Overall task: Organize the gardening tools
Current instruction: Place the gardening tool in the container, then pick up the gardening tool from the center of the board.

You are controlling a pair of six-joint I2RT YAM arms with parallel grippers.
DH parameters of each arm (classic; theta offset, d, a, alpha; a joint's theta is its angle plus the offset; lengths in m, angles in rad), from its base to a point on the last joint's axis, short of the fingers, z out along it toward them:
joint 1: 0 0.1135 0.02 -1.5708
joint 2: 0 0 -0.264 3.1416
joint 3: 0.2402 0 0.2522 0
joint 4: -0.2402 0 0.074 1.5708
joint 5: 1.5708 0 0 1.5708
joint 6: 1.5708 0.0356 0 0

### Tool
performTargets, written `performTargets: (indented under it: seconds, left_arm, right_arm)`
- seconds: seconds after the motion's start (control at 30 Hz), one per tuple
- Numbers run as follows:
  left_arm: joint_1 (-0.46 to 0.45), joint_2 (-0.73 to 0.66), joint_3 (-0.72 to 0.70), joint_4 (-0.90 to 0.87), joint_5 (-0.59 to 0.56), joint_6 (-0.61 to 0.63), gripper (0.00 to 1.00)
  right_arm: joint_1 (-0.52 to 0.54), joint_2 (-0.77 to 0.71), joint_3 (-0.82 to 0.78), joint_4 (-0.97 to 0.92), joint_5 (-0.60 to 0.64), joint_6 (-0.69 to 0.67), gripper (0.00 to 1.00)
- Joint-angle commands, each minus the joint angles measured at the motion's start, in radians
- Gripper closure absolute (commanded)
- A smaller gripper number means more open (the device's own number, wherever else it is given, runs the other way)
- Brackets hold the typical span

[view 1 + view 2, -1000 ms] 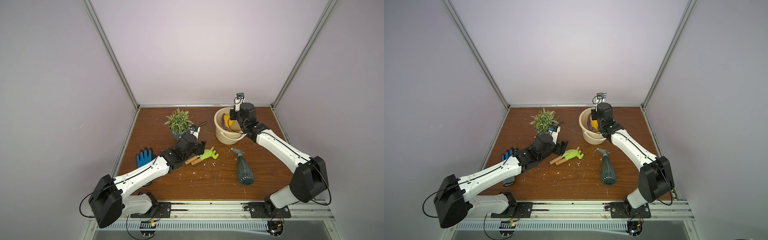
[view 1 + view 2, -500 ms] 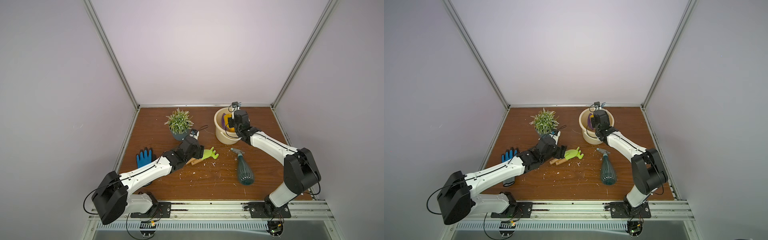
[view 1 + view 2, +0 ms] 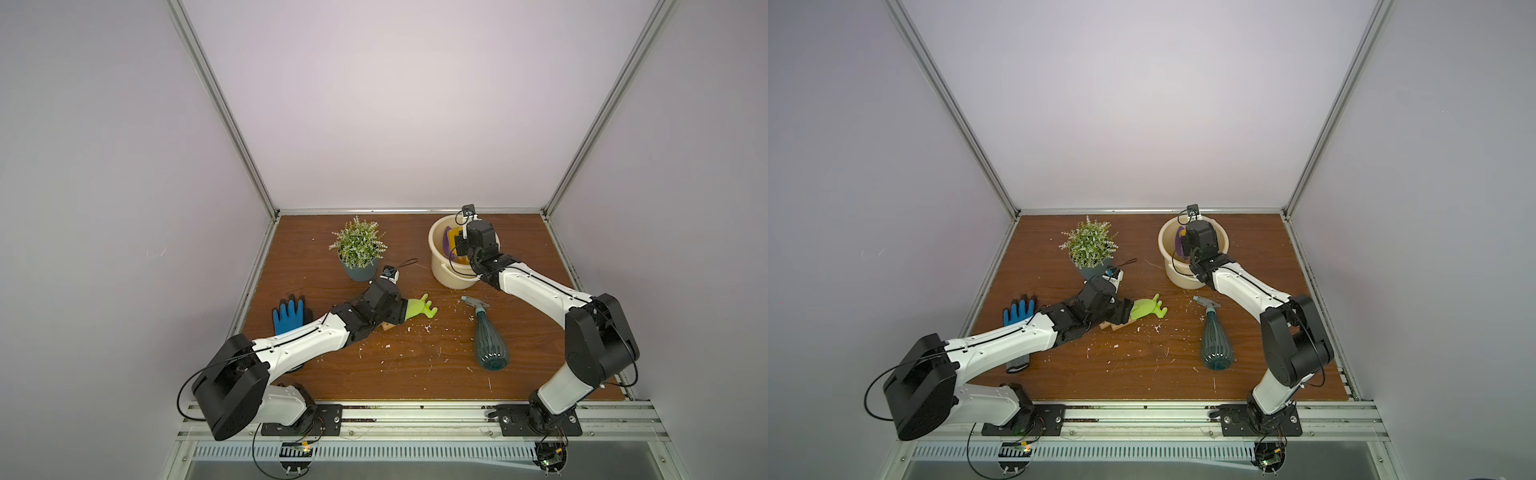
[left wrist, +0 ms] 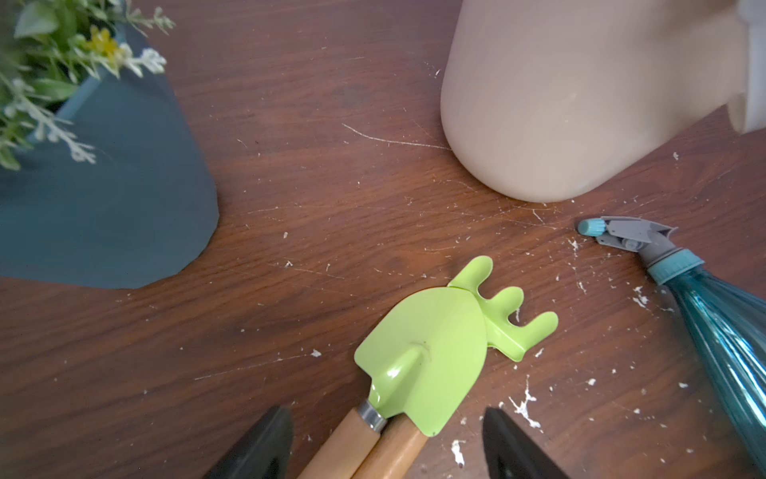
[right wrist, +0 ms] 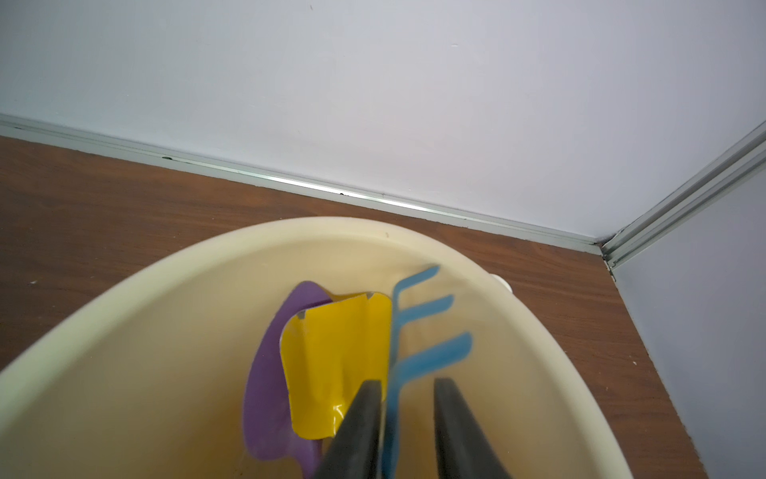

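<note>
Bottle (image 3: 490, 345) between bucket (image 3: 449, 276) and front edge (image 3: 415, 398)

Soft, even light with faint shadows; the blue fork (image 5: 422, 327) smears with motion blur.

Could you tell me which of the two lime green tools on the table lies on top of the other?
The lime trowel, with the smooth scoop blade: it overlaps the lime fork, whose prongs stick out from under its edge.
</note>
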State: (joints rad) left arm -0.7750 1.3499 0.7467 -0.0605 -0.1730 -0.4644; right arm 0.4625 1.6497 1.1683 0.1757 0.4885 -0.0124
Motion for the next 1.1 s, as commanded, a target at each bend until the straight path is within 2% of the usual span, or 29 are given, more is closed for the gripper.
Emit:
performTargets:
  seconds: [0.0, 0.27, 0.6, 0.83, 1.07]
  left_arm:
    - [0.027, 0.021, -0.018, 0.023, 0.048, -0.028, 0.23]
    - [0.037, 0.064, -0.027, 0.038, 0.054, -0.026, 0.24]
    - [0.056, 0.125, -0.06, 0.051, 0.069, -0.063, 0.34]
    - [0.057, 0.145, -0.068, 0.025, 0.083, -0.063, 0.41]
    - [0.059, 0.163, -0.068, 0.016, 0.072, -0.053, 0.48]
  right_arm:
    - [0.001, -0.038, 0.047, -0.004, -0.009, 0.011, 0.66]
    - [0.002, -0.175, 0.036, -0.074, -0.103, 0.091, 0.62]
    - [0.006, -0.457, -0.145, -0.16, -0.243, 0.195, 0.61]
    - [0.013, -0.588, -0.254, -0.211, -0.257, 0.242, 0.61]
    - [0.016, -0.635, -0.292, -0.22, -0.266, 0.264, 0.61]
